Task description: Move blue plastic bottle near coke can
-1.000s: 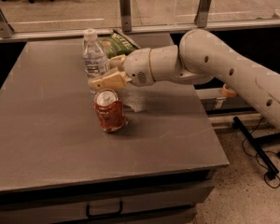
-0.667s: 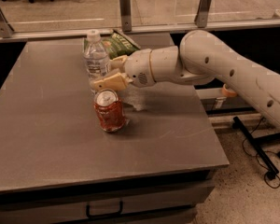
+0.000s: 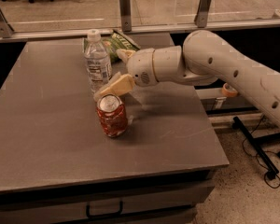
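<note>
Clear bluish plastic bottle [image 3: 97,62] seen upright behind red soda can [image 3: 112,115]; cream gripper [image 3: 113,71] held beside it, fingers [image 3: 116,84] apparently spread.

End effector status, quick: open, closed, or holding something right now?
End effector: at the blue plastic bottle, close to the coke can; open, not gripping anything.

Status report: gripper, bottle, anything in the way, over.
Gripper at the blue plastic bottle. Bottle upright, just behind the coke can. Chip bag behind bottle, not in the way.
</note>
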Robot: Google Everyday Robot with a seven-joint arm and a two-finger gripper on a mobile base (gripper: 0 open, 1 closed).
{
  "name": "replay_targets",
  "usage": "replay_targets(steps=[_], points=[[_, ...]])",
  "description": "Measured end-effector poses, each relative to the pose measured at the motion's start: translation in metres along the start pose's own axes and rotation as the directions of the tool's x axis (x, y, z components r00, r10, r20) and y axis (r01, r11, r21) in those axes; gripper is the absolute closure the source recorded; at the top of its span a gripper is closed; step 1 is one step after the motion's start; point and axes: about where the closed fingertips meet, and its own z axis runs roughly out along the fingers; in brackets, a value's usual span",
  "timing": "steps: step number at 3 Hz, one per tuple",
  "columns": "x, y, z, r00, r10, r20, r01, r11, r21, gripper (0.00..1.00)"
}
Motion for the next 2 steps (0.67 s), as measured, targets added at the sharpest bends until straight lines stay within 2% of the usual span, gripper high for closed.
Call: replay_targets(steps=[2], points=[[-0.0098, -0.0081, -0.0055, 0.999, 0.033, -0.011, -0.032, 0.997, 0.07, 0.0]])
